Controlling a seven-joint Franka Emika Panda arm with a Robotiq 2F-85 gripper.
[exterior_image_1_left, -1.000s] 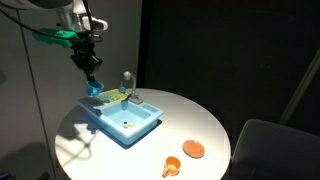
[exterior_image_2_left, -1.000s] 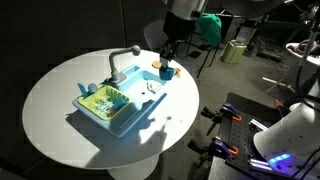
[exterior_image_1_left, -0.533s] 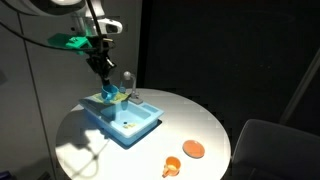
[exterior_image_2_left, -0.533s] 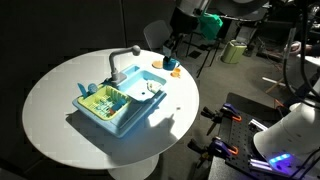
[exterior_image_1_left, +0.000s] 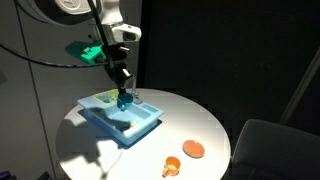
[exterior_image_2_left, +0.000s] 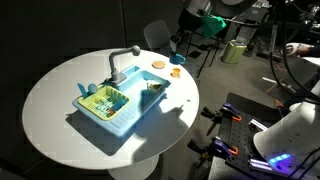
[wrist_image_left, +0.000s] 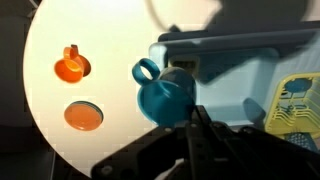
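My gripper (exterior_image_1_left: 122, 88) is shut on a teal cup (exterior_image_1_left: 124, 101) and holds it in the air above the front edge of a blue toy sink (exterior_image_1_left: 132, 128). In the wrist view the teal cup (wrist_image_left: 165, 96) hangs at my fingertips (wrist_image_left: 196, 112), its handle pointing up-left, beside the sink's basin (wrist_image_left: 235, 72). In an exterior view the cup (exterior_image_2_left: 176, 58) shows above the table's far rim, past the sink (exterior_image_2_left: 125, 112). An orange cup (wrist_image_left: 70, 67) and an orange plate (wrist_image_left: 82, 115) lie on the white table below.
The round white table (exterior_image_1_left: 205, 120) carries the sink with a grey faucet (exterior_image_2_left: 120, 62) and a yellow-green dish rack (exterior_image_2_left: 100, 101). The orange cup (exterior_image_1_left: 171, 166) and orange plate (exterior_image_1_left: 193, 149) sit near the table's front. Chairs and equipment stand around the table.
My gripper has carried the teal cup sideways from over the sink's rack end to its other end, toward the orange cup and plate.
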